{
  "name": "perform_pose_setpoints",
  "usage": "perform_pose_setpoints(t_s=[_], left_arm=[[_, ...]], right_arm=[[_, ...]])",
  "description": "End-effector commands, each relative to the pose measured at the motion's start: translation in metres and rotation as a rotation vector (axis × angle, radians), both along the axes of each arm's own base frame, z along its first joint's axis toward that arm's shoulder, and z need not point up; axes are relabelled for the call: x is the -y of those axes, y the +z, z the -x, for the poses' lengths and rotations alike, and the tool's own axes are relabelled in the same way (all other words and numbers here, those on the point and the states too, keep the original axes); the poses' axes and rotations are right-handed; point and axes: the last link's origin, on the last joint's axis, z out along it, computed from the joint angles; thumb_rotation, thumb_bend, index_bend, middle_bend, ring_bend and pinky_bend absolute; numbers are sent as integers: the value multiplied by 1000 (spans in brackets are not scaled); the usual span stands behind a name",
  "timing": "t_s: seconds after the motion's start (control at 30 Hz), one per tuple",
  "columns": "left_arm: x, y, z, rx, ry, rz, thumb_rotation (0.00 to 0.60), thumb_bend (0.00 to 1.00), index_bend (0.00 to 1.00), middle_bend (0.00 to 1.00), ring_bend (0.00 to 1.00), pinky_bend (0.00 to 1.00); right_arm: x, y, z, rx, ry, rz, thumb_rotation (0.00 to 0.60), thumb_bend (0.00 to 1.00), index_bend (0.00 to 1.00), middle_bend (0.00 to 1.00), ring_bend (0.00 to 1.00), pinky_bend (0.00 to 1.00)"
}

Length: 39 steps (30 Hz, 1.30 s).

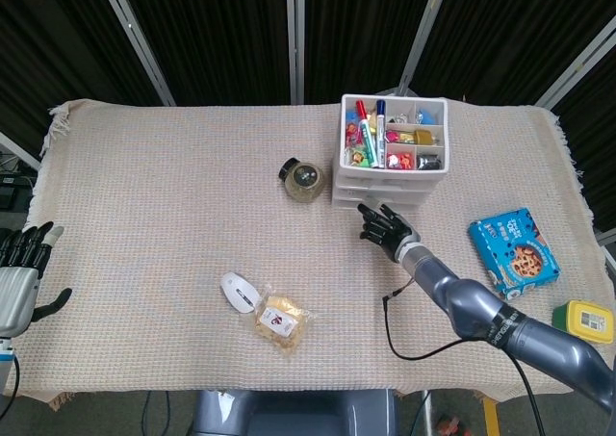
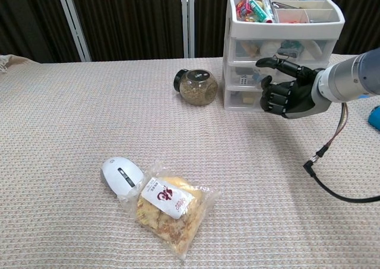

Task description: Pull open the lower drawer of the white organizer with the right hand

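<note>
Your right hand [image 2: 287, 92] hung right in front of the white organizer [image 1: 388, 159], which stood at the far side of the table [image 1: 154, 215], right of centre. In the chest view the fingers [image 2: 272, 100] were curled downward at the level of the lower drawer [image 2: 242, 98], the thumb stretched out above them, gripping nothing; whether they touched the drawer front could not be told. The drawer looked shut. Your left hand [image 1: 21, 272] waited at the table's left edge, fingers apart and empty. A jar [image 2: 196, 86] lay just left of the organizer; a mouse [image 2: 121, 175] and a snack bag [image 2: 169, 206] sat touching near you.
</note>
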Motion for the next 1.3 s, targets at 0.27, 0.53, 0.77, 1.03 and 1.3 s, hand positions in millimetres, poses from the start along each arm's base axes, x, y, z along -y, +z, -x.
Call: perform_pose_setpoints(t_s=[0.27, 0.53, 0.77, 1.03, 1.3], left_arm=[[0, 0, 0, 1, -1, 1, 600, 279, 0, 0, 0, 0], [0, 0, 0, 2, -1, 2, 600, 279, 0, 0, 0, 0], [0, 0, 0, 4, -1, 1, 600, 280, 0, 0, 0, 0], [0, 0, 0, 5, -1, 2, 600, 281, 0, 0, 0, 0], [0, 0, 0, 5, -2, 3, 600, 285, 0, 0, 0, 0]], right_arm=[[3, -3, 0, 74, -16, -21, 600, 190, 295, 739, 736, 666], [0, -4, -1, 80, -9, -31, 600, 192, 308, 739, 737, 666], [-8, -5, -2, 101, 0, -44, 600, 193, 314, 739, 736, 666], [-19, -3, -5, 116, 28, -52, 600, 194, 320, 739, 736, 666], [-33, -1, -6, 116, 43, -59, 600, 194, 259, 695, 705, 647]])
